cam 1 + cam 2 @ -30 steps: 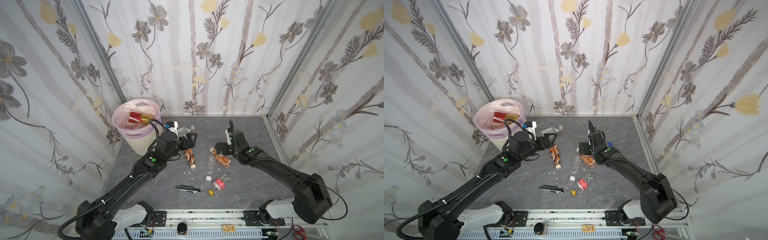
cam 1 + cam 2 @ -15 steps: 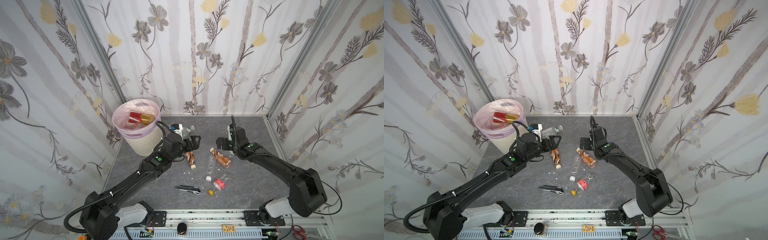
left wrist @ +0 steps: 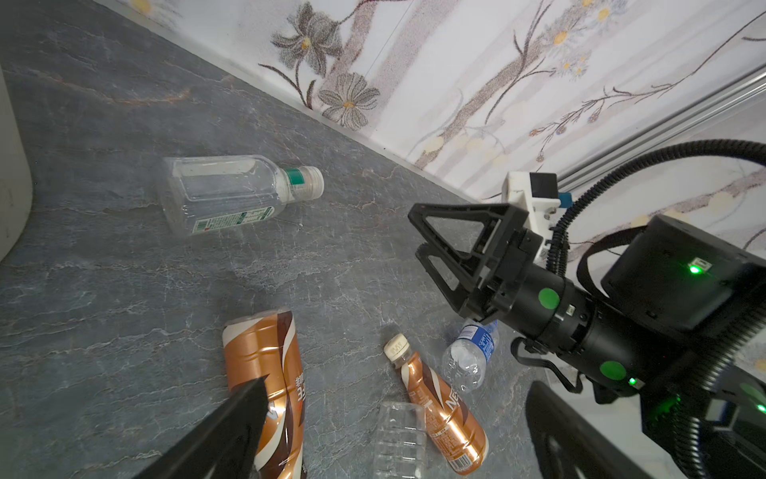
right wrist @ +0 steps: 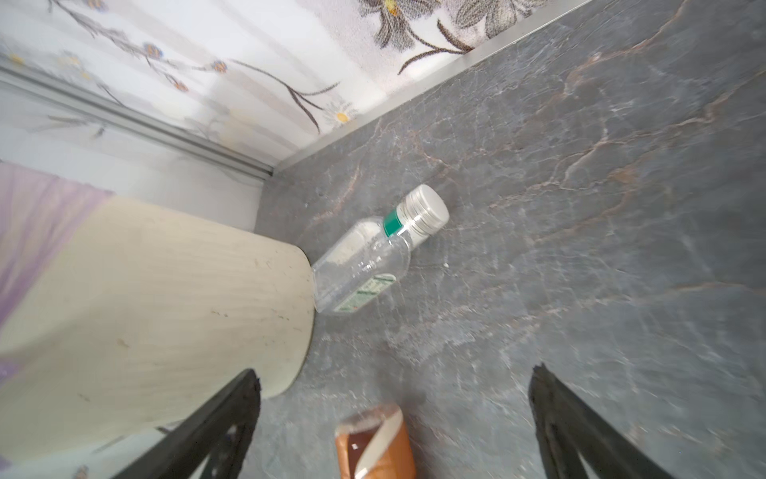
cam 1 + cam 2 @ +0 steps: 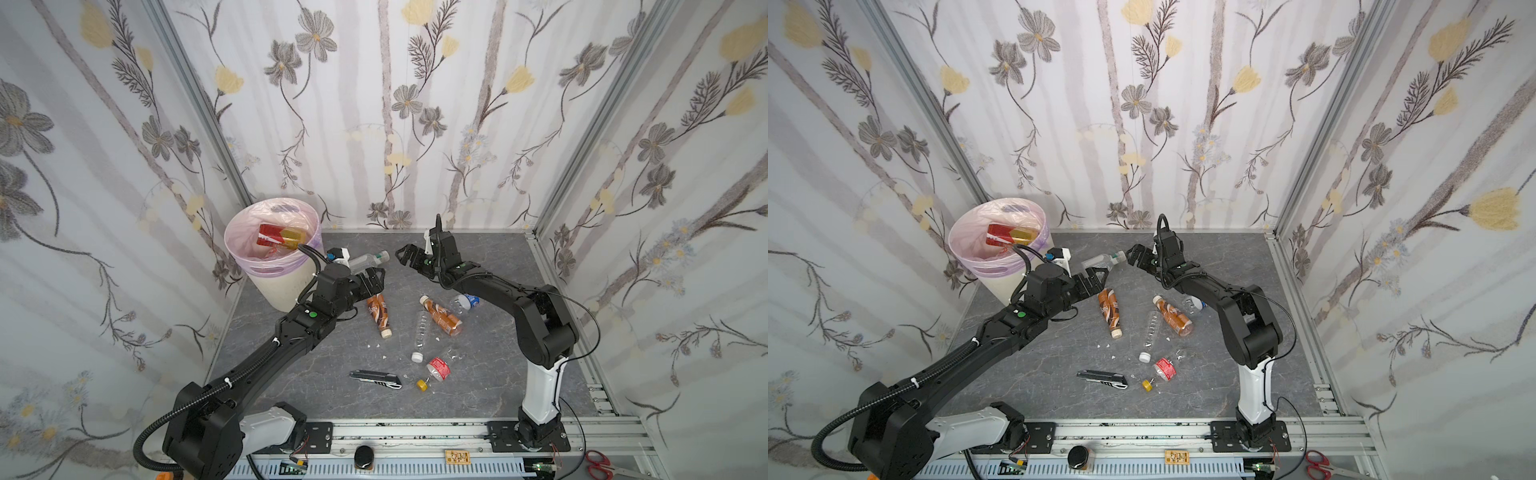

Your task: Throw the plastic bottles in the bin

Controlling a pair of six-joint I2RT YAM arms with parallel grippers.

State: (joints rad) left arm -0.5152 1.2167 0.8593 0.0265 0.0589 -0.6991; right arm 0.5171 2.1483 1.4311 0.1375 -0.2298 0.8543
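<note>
Both empty: left gripper (image 5: 374, 277), right gripper (image 5: 404, 257), jaws wide apart.
By the bin (image 5: 282, 291) lies 1 clear bottle (image 5: 369, 261); 1 brown bottle (image 5: 379, 312) near left gripper.

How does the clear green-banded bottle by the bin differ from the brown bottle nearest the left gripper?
The clear bottle is see-through with a green neck band; the brown bottle wears a copper-brown wrap. The clear bottle lies nearer the bin than the brown bottle. Both lie on their sides, unheld.
</note>
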